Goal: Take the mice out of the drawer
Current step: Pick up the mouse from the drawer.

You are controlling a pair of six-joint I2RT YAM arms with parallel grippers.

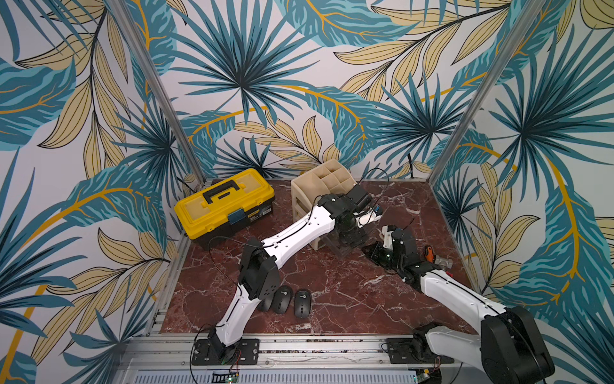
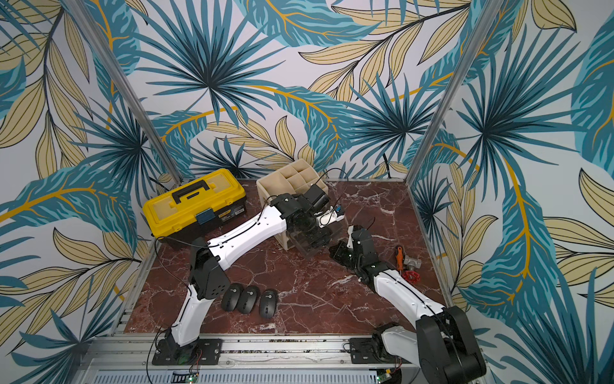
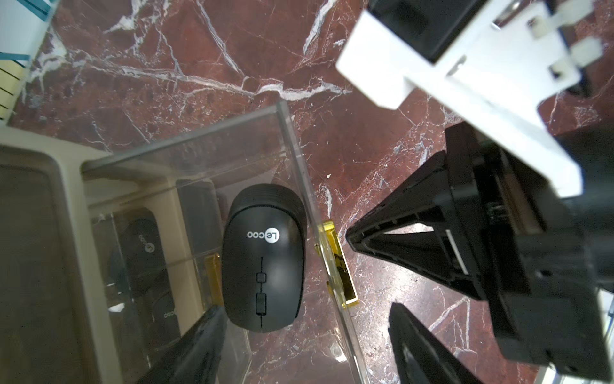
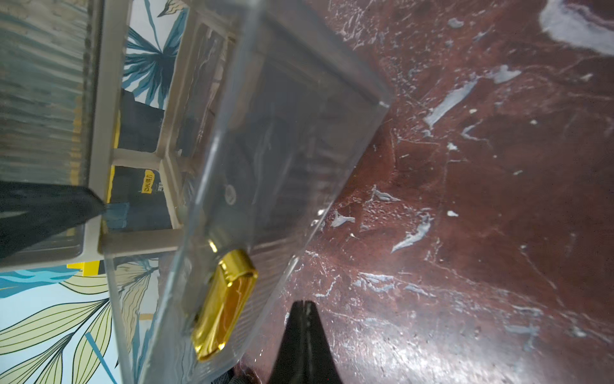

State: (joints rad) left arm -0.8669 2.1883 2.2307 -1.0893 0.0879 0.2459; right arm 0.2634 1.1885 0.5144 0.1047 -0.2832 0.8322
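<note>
One glossy black oval mouse [image 3: 264, 259] lies in the open clear-acrylic drawer [image 3: 232, 139]; three mice [image 2: 250, 299] sit in a row on the red-brown, white-veined marble tabletop [image 1: 332, 299]. The left gripper [image 3: 307, 307] gapes empty astride the drawer's front wall; the right gripper [image 4: 302, 309], pinched closed on nothing, points near its gold handle [image 4: 226, 299]. Leafy wallpaper [image 1: 239, 83] surrounds.

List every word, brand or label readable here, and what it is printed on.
"Lecoo": round white logo on the mouse in the open clear drawer.
"coo", rest unclear: logo on a second mouse seen through the clear plastic.
Sticker on the yellow toolbox: too small to read.
Yellow tag in the right wrist view: blurred, unreadable.
Logos on the three mice on the table: too small.
</note>
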